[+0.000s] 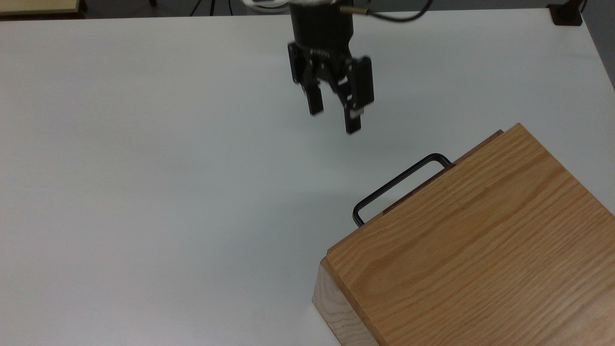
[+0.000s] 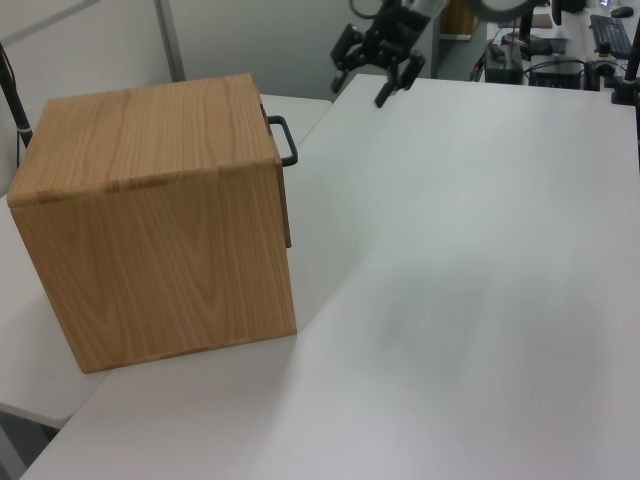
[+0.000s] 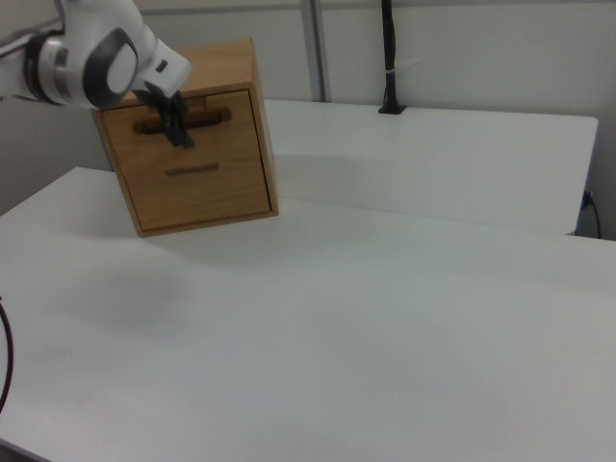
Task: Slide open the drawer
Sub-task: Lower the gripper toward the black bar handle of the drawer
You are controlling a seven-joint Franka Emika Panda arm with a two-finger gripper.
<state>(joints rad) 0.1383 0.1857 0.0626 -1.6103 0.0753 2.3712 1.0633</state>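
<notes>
Drawer of light oak (image 3: 178,120) sits flush in its oak cabinet (image 1: 480,240) — black two-finger gripper (image 1: 335,115) spread open, well apart over bare white table (image 1: 144,168).

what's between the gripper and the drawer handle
Nothing: in the top view, bare white table lies between the open gripper and the drawer's black handle. The left view agrees.

grained oak cabinet (image 1: 480,250), black handle (image 1: 399,185), black gripper (image 1: 335,121), white table (image 1: 144,168)
</notes>
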